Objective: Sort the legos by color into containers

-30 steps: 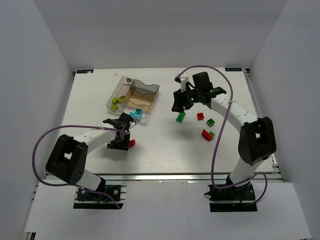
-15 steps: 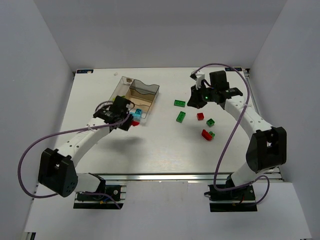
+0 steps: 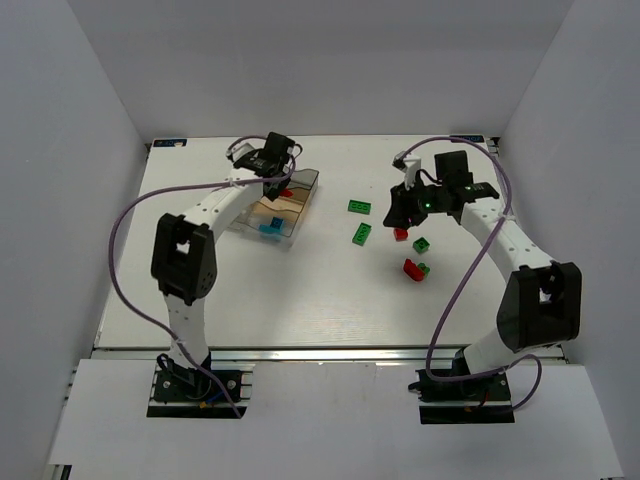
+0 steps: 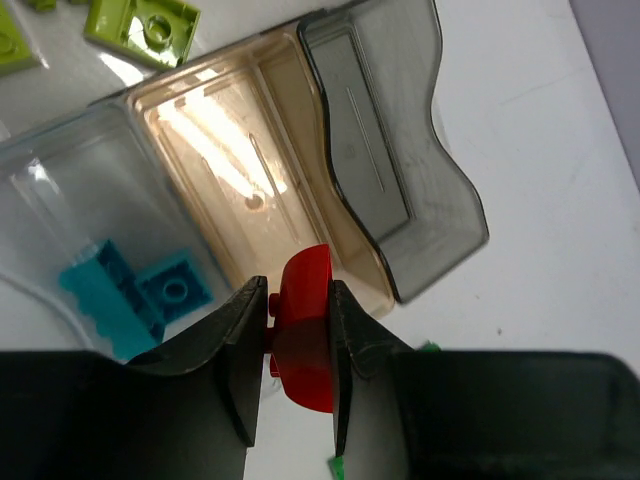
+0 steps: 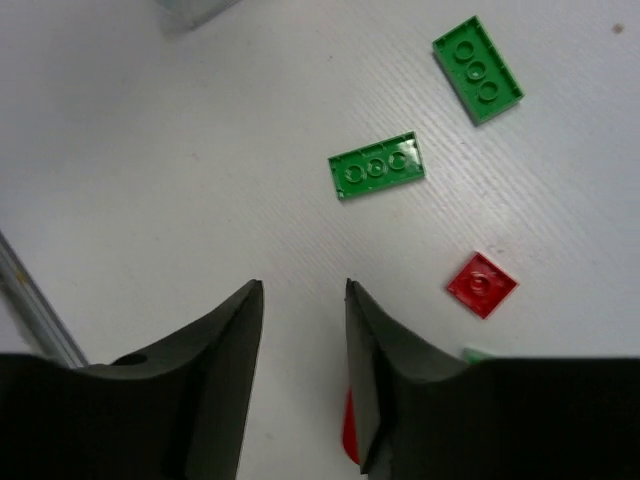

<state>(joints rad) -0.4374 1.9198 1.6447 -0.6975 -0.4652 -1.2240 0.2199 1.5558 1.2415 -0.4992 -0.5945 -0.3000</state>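
My left gripper [image 4: 300, 285] is shut on a red brick [image 4: 305, 330] and hangs over the clear tray [image 3: 300, 183], above its amber compartment [image 4: 240, 170]. Two light blue bricks [image 4: 140, 292] lie in the neighbouring clear compartment, and yellow-green bricks [image 4: 155, 25] lie in another. My right gripper [image 5: 303, 290] is open with nothing between its fingers, low over the table by the loose legos. Below it lie two green plates [image 5: 377, 165] [image 5: 478, 68] and a small red brick [image 5: 482, 284]. A further red piece [image 5: 350, 440] shows partly behind the right finger.
In the top view, loose legos lie right of the tray: green plates [image 3: 359, 206] [image 3: 361, 234], a red brick [image 3: 401, 234], a green one [image 3: 422, 244], and a red and green pair [image 3: 414, 268]. The tray's grey compartment [image 4: 380, 140] has a wavy wall.
The left arm swung from the near left of the table up to the tray, carrying the red brick. The right gripper left a green plate on the table and moved right, then down.
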